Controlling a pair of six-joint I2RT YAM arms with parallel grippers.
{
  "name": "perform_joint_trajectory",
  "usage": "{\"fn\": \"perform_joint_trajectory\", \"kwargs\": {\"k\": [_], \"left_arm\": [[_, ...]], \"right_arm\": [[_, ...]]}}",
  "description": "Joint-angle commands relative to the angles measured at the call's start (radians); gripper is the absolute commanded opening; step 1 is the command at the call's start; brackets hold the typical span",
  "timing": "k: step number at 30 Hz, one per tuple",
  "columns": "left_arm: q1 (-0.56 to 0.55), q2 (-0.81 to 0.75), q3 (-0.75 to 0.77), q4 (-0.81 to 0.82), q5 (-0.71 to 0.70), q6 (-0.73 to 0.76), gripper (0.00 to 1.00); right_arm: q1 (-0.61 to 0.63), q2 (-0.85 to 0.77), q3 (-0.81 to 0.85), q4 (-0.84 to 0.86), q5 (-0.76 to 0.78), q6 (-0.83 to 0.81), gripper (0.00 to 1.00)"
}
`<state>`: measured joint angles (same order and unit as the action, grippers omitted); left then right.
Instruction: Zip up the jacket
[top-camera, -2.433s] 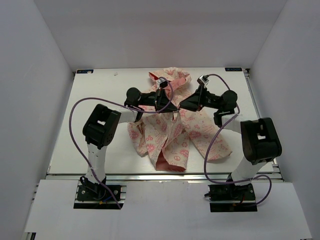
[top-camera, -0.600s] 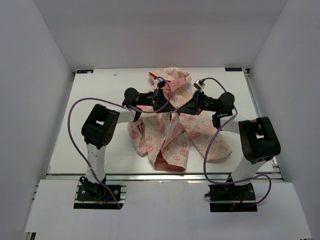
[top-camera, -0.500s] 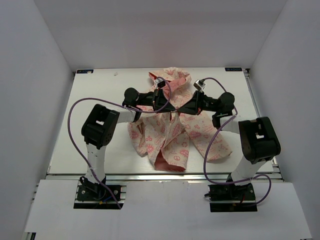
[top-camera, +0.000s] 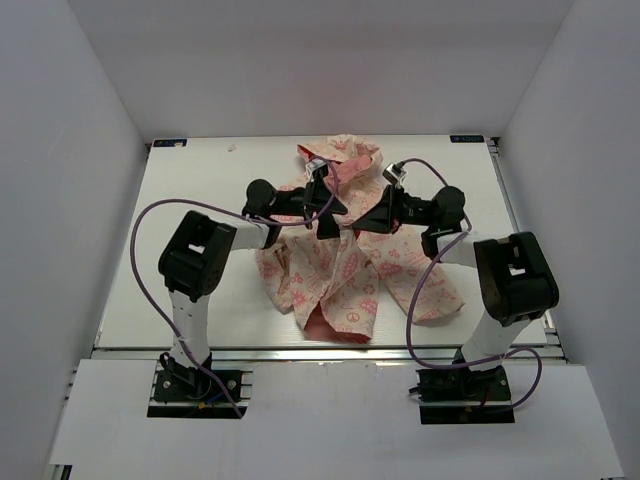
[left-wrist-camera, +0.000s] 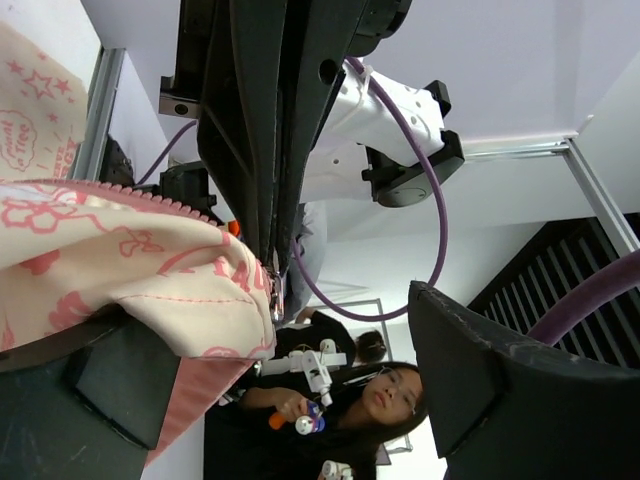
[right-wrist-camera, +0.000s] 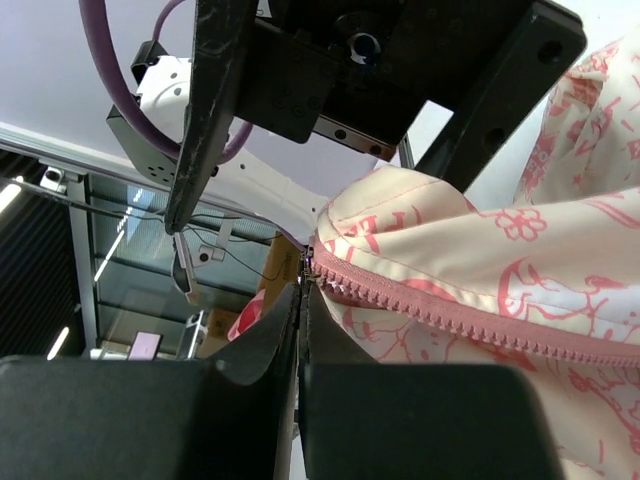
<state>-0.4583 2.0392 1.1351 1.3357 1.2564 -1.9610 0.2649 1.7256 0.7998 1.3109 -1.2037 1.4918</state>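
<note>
The jacket (top-camera: 345, 268) lies front-up on the white table (top-camera: 190, 220), hood (top-camera: 345, 155) at the far end, cream with pink print. My left gripper (top-camera: 325, 222) hovers over its chest and stands open. In the left wrist view its fingers (left-wrist-camera: 470, 370) are wide apart and a fold of the jacket (left-wrist-camera: 110, 270) rests against the left one. My right gripper (top-camera: 362, 226) meets it from the right. Its jaws (right-wrist-camera: 302, 295) are shut on the small metal zipper pull (left-wrist-camera: 275, 290) at the end of the pink zipper strip (right-wrist-camera: 450, 320).
White walls enclose the table on three sides. Purple cables (top-camera: 145, 260) loop off both arms. The jacket's right sleeve (top-camera: 435, 290) spreads toward the right arm's base. A person (left-wrist-camera: 380, 400) shows beyond the table in the left wrist view.
My left gripper has opened and let go of the jacket edge. My right gripper has shut on the zipper pull. My right wrist sank slightly.
</note>
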Motion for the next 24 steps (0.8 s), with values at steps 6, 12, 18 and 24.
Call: {"fn": "perform_joint_trajectory", "kwargs": {"k": [6,12,18,24], "left_arm": [[0.003,-0.114,-0.142,0.459,-0.014,0.068,0.98],[0.02,-0.299,-0.256,-0.354,-0.077,0.681,0.98],[0.026,-0.556,0.046,-1.649,-0.624,1.462,0.98],[0.026,-0.68,-0.127,-1.626,-0.698,1.416,0.98]], "right_arm": [[0.013,0.005,-0.089,0.573,-0.026,-0.001,0.0],[0.054,-0.023,-0.152,0.443,-0.016,-0.111,0.0],[0.062,-0.067,-0.149,0.276,0.009,-0.255,0.0],[0.098,-0.234,-0.079,-0.495,0.146,-0.829,0.0]]}}
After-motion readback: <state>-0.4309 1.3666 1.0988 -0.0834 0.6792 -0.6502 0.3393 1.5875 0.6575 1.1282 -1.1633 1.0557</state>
